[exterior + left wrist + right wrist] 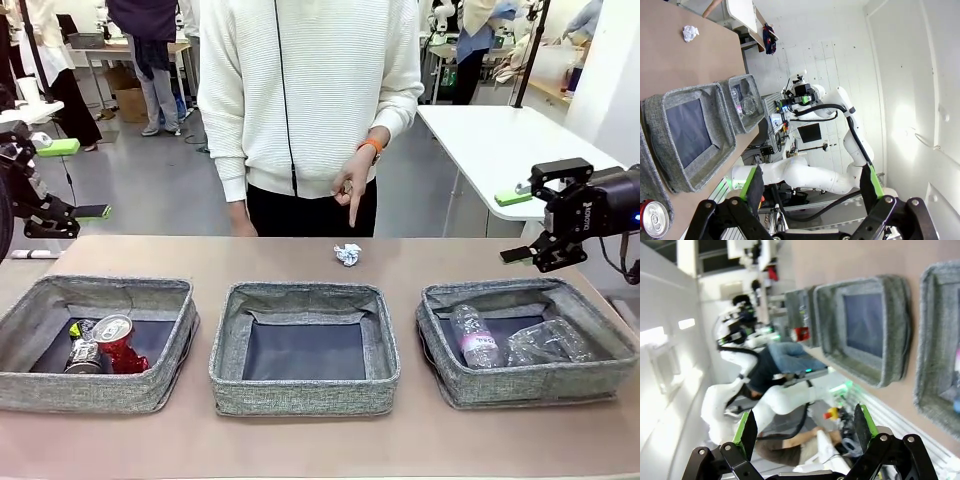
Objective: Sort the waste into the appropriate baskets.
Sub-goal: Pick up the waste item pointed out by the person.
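On the table — crumpled white paper ball (347,254).

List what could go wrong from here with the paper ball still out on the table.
1. The person's hand points down right above the crumpled paper ball; an arm reaching in may come close to it.
2. The ball is small and light, lying on the table beyond the middle basket; open fingers could nudge it away instead of gripping.
3. The left gripper and right gripper both hang open off to the sides, so either must reach far, possibly brushing a soft basket wall.
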`<state>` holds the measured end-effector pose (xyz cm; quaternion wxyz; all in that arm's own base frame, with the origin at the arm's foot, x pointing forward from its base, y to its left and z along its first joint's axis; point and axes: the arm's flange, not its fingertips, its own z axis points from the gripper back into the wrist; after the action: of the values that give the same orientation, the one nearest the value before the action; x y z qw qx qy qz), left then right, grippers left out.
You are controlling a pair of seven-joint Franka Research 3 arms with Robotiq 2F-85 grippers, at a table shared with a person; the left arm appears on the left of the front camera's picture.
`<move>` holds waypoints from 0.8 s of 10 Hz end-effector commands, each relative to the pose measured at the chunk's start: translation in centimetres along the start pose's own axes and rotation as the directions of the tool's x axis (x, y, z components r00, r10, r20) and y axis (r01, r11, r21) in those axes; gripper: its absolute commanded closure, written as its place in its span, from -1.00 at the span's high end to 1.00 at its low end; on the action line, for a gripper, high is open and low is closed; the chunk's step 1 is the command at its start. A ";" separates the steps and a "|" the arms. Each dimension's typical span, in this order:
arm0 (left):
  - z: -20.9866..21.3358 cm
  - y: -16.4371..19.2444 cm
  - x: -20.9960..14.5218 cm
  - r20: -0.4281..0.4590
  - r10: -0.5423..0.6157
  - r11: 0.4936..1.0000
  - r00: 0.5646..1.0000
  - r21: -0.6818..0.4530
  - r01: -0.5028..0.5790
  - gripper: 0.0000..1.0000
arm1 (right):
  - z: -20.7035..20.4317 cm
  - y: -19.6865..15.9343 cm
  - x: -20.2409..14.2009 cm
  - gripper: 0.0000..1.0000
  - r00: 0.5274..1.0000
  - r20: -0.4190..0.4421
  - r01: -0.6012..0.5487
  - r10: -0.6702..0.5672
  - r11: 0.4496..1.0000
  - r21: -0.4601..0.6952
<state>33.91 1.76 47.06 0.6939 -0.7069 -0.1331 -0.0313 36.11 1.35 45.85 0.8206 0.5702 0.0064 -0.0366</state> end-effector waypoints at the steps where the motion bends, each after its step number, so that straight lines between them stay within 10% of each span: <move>1: -0.1 -0.3 -0.2 0.004 -0.006 1.000 1.000 -0.016 0.006 1.00 | -5.3 3.1 5.7 1.00 0.987 -0.024 -0.160 0.162 0.928 -0.337; 3: -0.1 -0.3 -0.2 0.004 -0.006 1.000 1.000 -0.016 0.006 1.00 | -12.0 4.4 12.1 1.00 0.980 0.008 -0.124 0.196 0.646 -0.753; 5: -0.1 -0.3 -0.2 0.004 -0.006 1.000 1.000 -0.016 0.006 1.00 | -16.0 4.4 13.7 1.00 0.942 0.009 -0.155 0.336 0.455 -0.877; 6: -0.1 -0.3 -0.2 0.004 -0.006 1.000 1.000 -0.016 0.006 1.00 | -15.1 5.1 12.2 1.00 0.947 0.023 -0.132 0.319 0.455 -0.881; 7: -0.1 -0.3 -0.2 0.004 -0.006 1.000 1.000 -0.016 0.006 1.00 | -16.5 5.3 12.6 1.00 0.945 -0.056 -0.279 0.322 0.707 -0.650; 8: -0.1 -0.3 -0.2 0.004 -0.006 1.000 1.000 -0.016 0.006 1.00 | -17.0 4.7 13.4 1.00 0.928 -0.051 -0.281 0.369 0.603 -0.747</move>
<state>33.92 1.74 47.07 0.6942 -0.7067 -0.1330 -0.0316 50.30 18.22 43.52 0.9735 0.1700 -0.1277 0.0847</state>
